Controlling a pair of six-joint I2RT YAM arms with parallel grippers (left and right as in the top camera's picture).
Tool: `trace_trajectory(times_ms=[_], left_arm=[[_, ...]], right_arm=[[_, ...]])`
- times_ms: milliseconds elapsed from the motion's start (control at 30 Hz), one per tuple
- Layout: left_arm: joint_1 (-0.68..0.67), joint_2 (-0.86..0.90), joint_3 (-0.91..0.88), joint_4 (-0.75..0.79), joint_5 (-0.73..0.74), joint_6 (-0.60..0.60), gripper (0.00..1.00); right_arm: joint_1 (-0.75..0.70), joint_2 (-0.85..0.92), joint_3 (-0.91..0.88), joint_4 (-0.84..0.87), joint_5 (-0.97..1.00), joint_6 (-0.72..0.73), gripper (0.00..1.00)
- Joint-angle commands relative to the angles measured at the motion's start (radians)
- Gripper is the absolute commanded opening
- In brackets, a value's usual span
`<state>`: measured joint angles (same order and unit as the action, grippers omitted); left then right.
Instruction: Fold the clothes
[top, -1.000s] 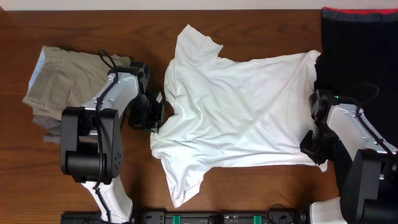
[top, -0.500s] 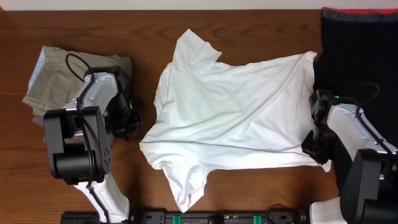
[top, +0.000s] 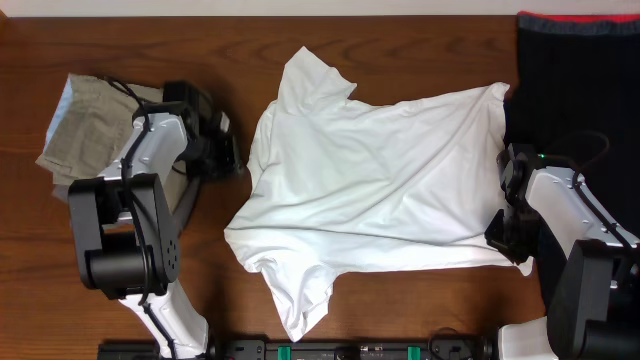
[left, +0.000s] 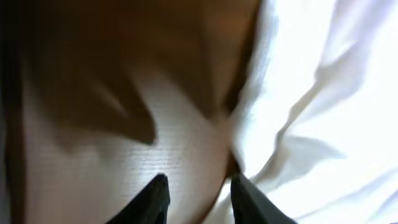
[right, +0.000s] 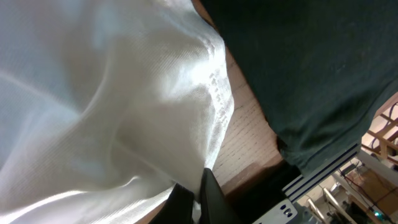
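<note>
T-shirt (top: 380, 190): white and wrinkled, spread over the centre of the desk (top: 120, 40). One sleeve points to upper centre, the other to lower centre-left.
left gripper (top: 228, 152): centre-left, just beside the shirt's left edge. Jaws a little apart, nothing between them, bare desk below.
right gripper (right: 198, 186): lower right, at the shirt's hem corner. Jaws closed, apparently pinching the cloth.
risk 1: only one corner is held, so a pull now would likely drag or skew the shirt instead of folding it.
risk 2: the thin edge is easy to miss, or the left gripper may grab two layers.
risk 3: the left arm lies over the trousers (top: 85, 125) and could snag them. The hem is near the black garment (top: 575, 80) and may catch it.
hidden: neck label not found. Left wrist view blurred. Right fingertips covered by the arm from overhead. Amount of cloth pinched unclear. Black garment cut off at the right edge.
</note>
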<state>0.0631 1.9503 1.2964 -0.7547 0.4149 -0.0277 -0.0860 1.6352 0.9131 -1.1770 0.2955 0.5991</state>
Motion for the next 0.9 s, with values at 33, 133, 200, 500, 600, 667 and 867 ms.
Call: trace_trajectory(times_ms=[33,133,200,500,600,667,867], left_arm=[[-0.031,-0.016,0.014,0.065,0.078,0.043,0.37],[-0.071,0.000,0.014,0.097,0.093,0.066,0.38],[-0.096,0.010,0.014,0.116,0.090,0.084,0.38],[-0.119,0.014,0.014,0.112,-0.096,0.084,0.36],[-0.119,0.014,0.012,0.095,-0.122,0.084,0.37],[-0.119,0.014,0.009,0.103,-0.121,0.084,0.40],[-0.119,0.056,-0.003,0.131,-0.121,0.084,0.42]], right_arm=[[-0.006,-0.012,-0.002,0.004,0.029,-0.006,0.04],[-0.006,-0.012,-0.002,0.005,0.029,-0.005,0.04],[-0.006,-0.012,-0.002,0.006,0.029,-0.006,0.04],[-0.006,-0.012,-0.002,0.010,0.029,-0.006,0.04],[-0.006,-0.012,-0.002,0.010,0.021,-0.006,0.04],[-0.006,-0.012,-0.002,0.012,0.018,-0.006,0.04],[-0.006,-0.012,-0.002,0.014,0.011,-0.006,0.05]])
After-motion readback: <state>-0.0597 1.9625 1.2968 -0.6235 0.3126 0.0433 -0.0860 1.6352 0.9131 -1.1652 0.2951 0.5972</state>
